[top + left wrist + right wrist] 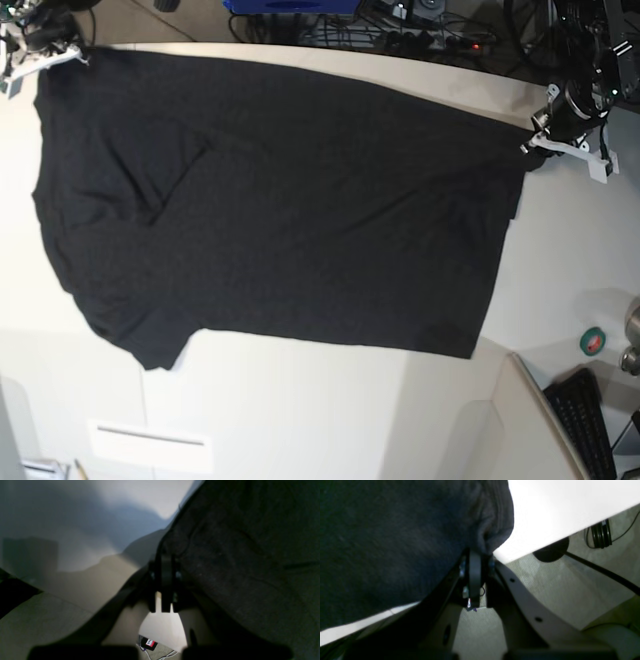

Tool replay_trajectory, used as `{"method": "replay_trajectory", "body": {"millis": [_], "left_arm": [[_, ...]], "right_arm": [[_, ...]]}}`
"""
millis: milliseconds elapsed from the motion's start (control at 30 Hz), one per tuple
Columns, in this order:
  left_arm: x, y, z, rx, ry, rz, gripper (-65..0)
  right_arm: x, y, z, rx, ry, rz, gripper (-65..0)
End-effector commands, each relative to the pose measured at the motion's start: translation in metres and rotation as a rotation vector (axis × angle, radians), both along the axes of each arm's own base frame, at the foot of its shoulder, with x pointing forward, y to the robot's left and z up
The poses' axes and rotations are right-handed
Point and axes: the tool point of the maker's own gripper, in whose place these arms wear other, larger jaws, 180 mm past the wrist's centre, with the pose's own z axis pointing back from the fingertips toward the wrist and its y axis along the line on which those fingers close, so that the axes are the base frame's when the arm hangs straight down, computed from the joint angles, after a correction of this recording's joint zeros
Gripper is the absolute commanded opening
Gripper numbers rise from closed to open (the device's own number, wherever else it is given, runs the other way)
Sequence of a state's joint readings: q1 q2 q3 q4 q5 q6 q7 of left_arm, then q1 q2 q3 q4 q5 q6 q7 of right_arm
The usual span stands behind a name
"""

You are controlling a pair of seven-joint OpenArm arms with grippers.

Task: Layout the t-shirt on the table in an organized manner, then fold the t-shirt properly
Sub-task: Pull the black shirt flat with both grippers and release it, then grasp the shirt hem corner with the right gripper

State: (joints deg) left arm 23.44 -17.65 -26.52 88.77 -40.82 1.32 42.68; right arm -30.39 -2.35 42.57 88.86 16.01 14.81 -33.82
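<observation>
1. Black knit cloth of the t-shirt [395, 535] fills the upper left of the right wrist view, and its bunched, ribbed edge sits right at the tips of the right gripper [475, 555]; the fingers look close together with the fabric at them, but whether they are gripping it I cannot tell.
2. On the left wrist view the left gripper [166, 562] is closed, its narrow dark fingers pinching the shirt's edge, with cloth hanging to the right.
3. Only the base view shows the whole shirt: it lies spread flat across the off-white table [300, 410], one far corner at each gripper, a sleeve pointing to the lower left, with soft creases near the left side.
4. Wrist views show the carpeted floor and cables below the table edge.
5. A roll of green tape [593, 342] and a black keyboard [585, 420] sit at the table's lower right, well apart from the shirt.
</observation>
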Motion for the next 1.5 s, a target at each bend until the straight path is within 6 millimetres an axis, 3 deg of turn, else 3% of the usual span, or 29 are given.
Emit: {"method": "replay_trajectory", "body": {"millis": [0, 33, 67, 100, 167, 267, 333, 367, 467, 567, 633, 700, 767, 833, 900, 1100, 1333, 1400, 1467], "left_arm": [[0.003, 0.008, 0.008, 0.022, -0.021, -0.001, -65.0], [-0.001, 0.008, 0.006, 0.023, -0.013, -0.002, -65.0], [-0.002, 0.007, 0.007, 0.023, -0.014, -0.004, -60.2], [-0.001, 0.007, 0.008, 0.023, -0.015, -0.005, -51.8], [-0.003, 0.008, 0.006, 0.023, -0.011, -0.001, -31.9], [0.000, 0.016, 0.012, 0.037, -0.030, 0.018, -7.9], [0.000, 0.034, 0.022, 0.059, -0.056, 0.066, -0.5], [0.001, 0.044, 0.029, 0.069, -0.074, 0.095, 0.0], [0.015, 0.063, 0.048, 0.091, -0.143, 0.150, 0.0], [0.028, 0.068, 0.058, 0.095, -0.185, 0.161, 0.0], [0.039, 0.066, 0.062, 0.086, -0.211, 0.163, -4.9], [0.053, 0.058, 0.062, 0.071, -0.224, 0.142, -18.3], [0.066, 0.045, 0.058, 0.049, -0.228, 0.107, -40.2], [0.075, 0.037, 0.056, 0.037, -0.230, 0.090, -62.5], [0.080, 0.032, 0.055, 0.030, -0.229, 0.075, -65.0], [0.078, 0.033, 0.050, 0.026, -0.215, 0.082, -65.0], [0.073, 0.037, 0.045, 0.024, -0.199, 0.095, -65.0], [0.073, 0.037, 0.045, 0.024, -0.199, 0.095, -65.0], [0.074, 0.037, 0.045, 0.024, -0.201, 0.095, -65.0]], "right_arm": [[0.004, -0.010, 0.011, -0.038, -0.027, 0.003, -47.0], [0.007, -0.011, 0.013, -0.044, -0.035, 0.004, -37.8], [0.008, -0.012, 0.015, -0.049, -0.040, 0.005, -29.3], [0.009, -0.013, 0.017, -0.053, -0.046, 0.005, -24.8], [0.012, -0.014, 0.021, -0.062, -0.056, 0.009, -23.0], [0.020, -0.026, 0.034, -0.099, -0.092, -0.010, -25.1], [0.030, -0.037, 0.045, -0.128, -0.130, -0.034, -24.9], [0.034, -0.043, 0.049, -0.140, -0.146, -0.051, -24.8], [0.061, -0.061, 0.066, -0.180, -0.218, -0.070, -24.5], [0.109, -0.079, 0.088, -0.211, -0.315, -0.054, -24.3], [0.153, -0.083, 0.094, -0.198, -0.370, -0.024, -24.0], [0.192, -0.087, 0.088, -0.163, -0.378, 0.019, -21.6], [0.233, -0.091, 0.077, -0.105, -0.365, 0.042, -20.4], [0.261, -0.091, 0.063, -0.047, -0.342, 0.042, -20.3], [0.285, -0.093, 0.053, -0.021, -0.345, 0.042, -20.3], [0.309, -0.072, 0.023, -0.026, -0.310, 0.140, -20.3], [0.294, -0.061, -0.003, -0.018, -0.274, 0.149, -21.3], [0.289, -0.062, -0.006, -0.015, -0.271, 0.138, -27.6], [0.287, -0.063, -0.005, -0.021, -0.276, 0.145, -44.0]]}}
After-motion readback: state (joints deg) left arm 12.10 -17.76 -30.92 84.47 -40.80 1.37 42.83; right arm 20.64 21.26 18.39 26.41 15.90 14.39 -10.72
